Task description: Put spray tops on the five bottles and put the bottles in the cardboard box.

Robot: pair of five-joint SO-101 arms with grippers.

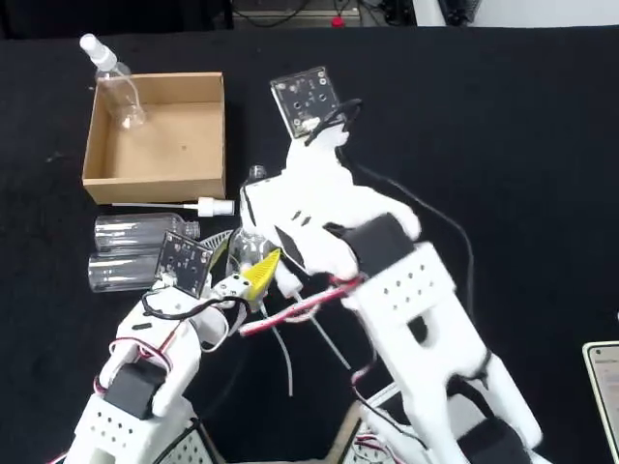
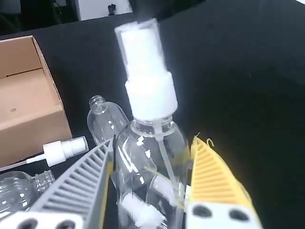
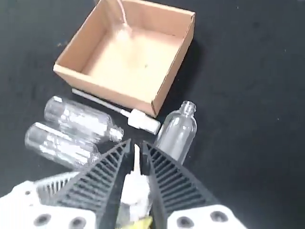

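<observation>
Nearest us, the left gripper [image 2: 152, 143] was clamped on a clear bottle [image 2: 148, 164]. Its grey and yellow jaws pressed on either side and the bottle stood upright between them. A white spray top [image 2: 145, 76] sat on that bottle's neck. The right gripper [image 3: 137, 144] came at it from above, its black jaws drawn shut just above the top with nothing between them.

We judged the step in hand to be fitting this top. The next move would call for seating it fully while the left gripper held the bottle steady. The right gripper would then draw back and the bottle could be carried to the box.

Just beyond, two bare bottles [image 1: 135, 251] lay side by side. A loose spray top [image 1: 211, 206] lay along the front wall of the cardboard box [image 1: 155, 184]. An open-necked bottle [image 3: 178, 131] waited near the box's corner. Farthest off, a finished bottle [image 1: 114, 82] leaned in the box's far corner.

The left wrist view gave us the top on the neck and its tube running down inside the bottle. The right wrist view gave the jaws over the top and the waiting bottles. The high view gave the finished bottle's top plainly.
</observation>
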